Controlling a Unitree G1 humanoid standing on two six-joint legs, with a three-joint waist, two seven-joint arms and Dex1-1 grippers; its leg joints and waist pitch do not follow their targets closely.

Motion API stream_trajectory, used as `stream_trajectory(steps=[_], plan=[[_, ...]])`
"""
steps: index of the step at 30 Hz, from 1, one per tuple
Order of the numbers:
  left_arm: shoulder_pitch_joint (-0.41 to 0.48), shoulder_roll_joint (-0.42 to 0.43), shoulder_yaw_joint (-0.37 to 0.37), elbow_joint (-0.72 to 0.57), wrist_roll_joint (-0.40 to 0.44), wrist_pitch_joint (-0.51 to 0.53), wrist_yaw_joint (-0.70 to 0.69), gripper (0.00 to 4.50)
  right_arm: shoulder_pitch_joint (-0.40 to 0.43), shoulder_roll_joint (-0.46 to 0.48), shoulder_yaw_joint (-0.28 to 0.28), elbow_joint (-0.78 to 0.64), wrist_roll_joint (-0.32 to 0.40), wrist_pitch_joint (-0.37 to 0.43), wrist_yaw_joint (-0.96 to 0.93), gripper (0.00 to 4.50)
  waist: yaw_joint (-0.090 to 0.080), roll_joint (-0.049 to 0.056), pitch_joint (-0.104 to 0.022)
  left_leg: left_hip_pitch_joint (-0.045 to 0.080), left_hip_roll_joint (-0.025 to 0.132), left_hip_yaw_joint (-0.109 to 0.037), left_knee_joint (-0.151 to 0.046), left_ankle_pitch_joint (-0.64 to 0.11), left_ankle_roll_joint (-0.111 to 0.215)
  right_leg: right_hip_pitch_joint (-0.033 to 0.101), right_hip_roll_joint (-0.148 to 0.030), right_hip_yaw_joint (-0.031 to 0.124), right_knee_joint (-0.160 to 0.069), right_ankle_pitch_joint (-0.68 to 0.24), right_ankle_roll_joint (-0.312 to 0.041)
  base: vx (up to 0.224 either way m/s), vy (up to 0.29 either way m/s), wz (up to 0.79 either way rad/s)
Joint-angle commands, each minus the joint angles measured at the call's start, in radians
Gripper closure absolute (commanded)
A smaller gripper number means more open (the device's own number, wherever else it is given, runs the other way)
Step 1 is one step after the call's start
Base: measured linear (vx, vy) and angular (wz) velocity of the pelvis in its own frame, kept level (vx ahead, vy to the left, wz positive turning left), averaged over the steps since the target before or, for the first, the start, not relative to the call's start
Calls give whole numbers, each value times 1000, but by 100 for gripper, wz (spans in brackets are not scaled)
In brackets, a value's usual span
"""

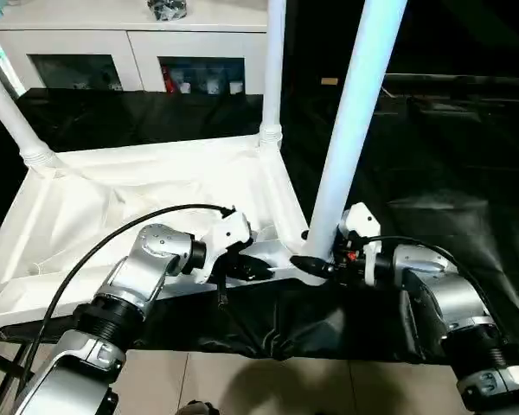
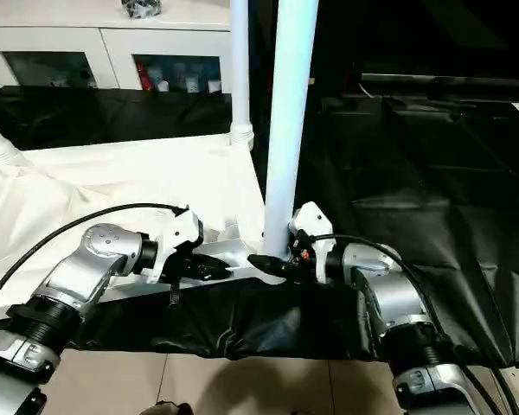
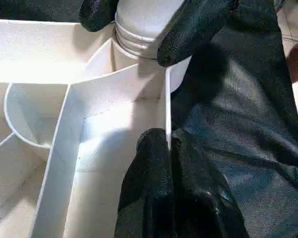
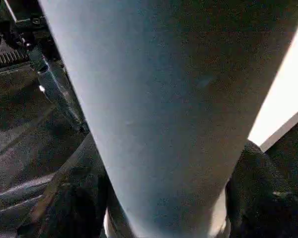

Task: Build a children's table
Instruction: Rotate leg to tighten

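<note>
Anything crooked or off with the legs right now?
The near leg in the right gripper stands about as upright as the far-right leg. The left gripper pinches the tabletop rim.

Black-covered work table (image 1: 450,181) carries upturned white tabletop (image 1: 112,207), near front edge.

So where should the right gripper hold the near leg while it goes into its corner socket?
Low on the near leg, just above the ribbed collar, coming in from the robot's right, roughly where the right gripper closes on it now. The tube is round, smooth and stands nearly upright, so a low side grip probably steers the end best. The left gripper pinches the tabletop rim.
</note>
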Motion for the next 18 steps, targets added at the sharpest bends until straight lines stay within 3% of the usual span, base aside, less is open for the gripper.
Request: stream_trajectory(steps=[1, 3, 6, 7, 10, 12, 14, 16, 18], plan=[[-50, -57, 22, -8, -8, -9, 105, 450, 8, 54, 32, -6, 9, 8, -25, 186, -4, -10, -72, 35, 10, -3, -61, -362, 17, 33, -18, 4, -66, -335, -189, 0, 0, 0], [-60, -72, 30, 8, 0, -4, 142, 450, 0, 72, 19, 19, 3, 6, -67, 186, -6, -13, -71, 34, 7, -3, -61, -361, 10, 31, -19, 5, -68, -352, -182, 0, 0, 0], [-99, -126, 46, 72, 33, 1, 278, 450, -49, 144, -26, 134, -44, -35, -275, 186, -16, -13, -69, 35, 2, -6, -60, -381, -11, 28, -20, 1, -74, -414, -165, 0, 0, 0], [-107, -138, 50, 83, 39, 5, 309, 450, -59, 158, -32, 154, -54, -47, -318, 186, -17, -15, -70, 34, 1, -8, -61, -382, -11, 32, -21, 0, -76, -427, -154, 0, 0, 0], [-138, -197, 72, 120, 48, 35, 430, 450, -90, 218, -58, 202, -63, -46, -450, 186, -22, -12, -70, 34, 1, -8, -60, -394, -7, 27, -20, 0, -80, -443, -145, 0, 0, 0], [-144, -209, 76, 128, 48, 41, 455, 450, -97, 231, -64, 210, -65, -45, -480, 186, -24, -13, -70, 36, 0, -8, -60, -396, -8, 26, -18, -1, -83, -442, -144, 0, 0, 0], [-153, -241, 83, 140, 52, 51, 506, 450, -121, 272, -94, 241, -65, -38, -578, 186, -25, -11, -73, 30, -1, -8, -60, -373, -3, 30, -18, 0, -78, -399, -149, 0, 0, 0], [-155, -267, 80, 147, 57, 48, 530, 450, -143, 315, -123, 271, -59, -43, -647, 186, -25, -9, -74, 32, 0, -7, -59, -364, 2, 29, -17, 1, -76, -369, -157, 0, 0, 0], [-154, -274, 78, 146, 57, 44, 531, 450, -147, 328, -125, 277, -59, -52, -653, 186, -25, -9, -77, 29, 0, -7, -59, -347, 6, 34, -17, 0, -71, -328, -167, 0, 0, 0]])
